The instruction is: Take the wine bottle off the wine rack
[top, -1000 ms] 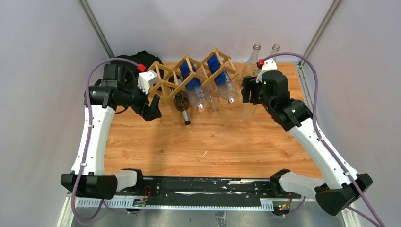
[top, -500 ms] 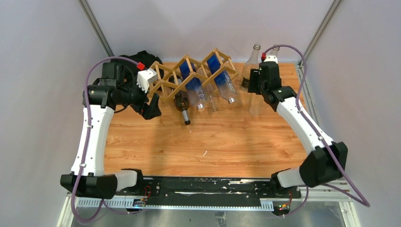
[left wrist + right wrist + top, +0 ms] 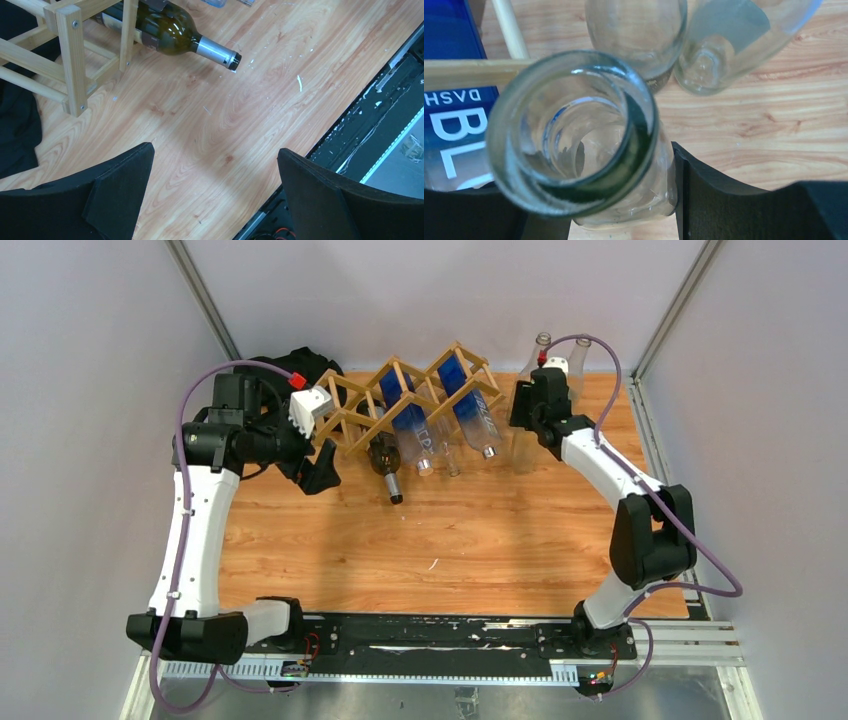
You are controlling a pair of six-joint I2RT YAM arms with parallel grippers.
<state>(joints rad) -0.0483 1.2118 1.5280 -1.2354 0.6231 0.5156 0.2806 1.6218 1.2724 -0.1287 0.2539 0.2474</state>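
Lying in a low left cell of the rack (image 3: pixel 352 410), the wine bottle (image 3: pixel 384 457) pokes its neck out in front. Left wrist: left claw (image 3: pixel 214 150) gapes wide, empty, beside the rack. Right wrist: right claw (image 3: pixel 589 182) grips a clear bottle (image 3: pixel 640 125) right of the rack.

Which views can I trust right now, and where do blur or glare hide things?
Left wrist: sharp, with a glare streak on the wine bottle; the fingers are dark but crisp. Right wrist: the clear bottle sits so close that its rim is soft, and the glass distorts what lies behind. Top external: evenly lit, but that bottle barely stands out against the table.
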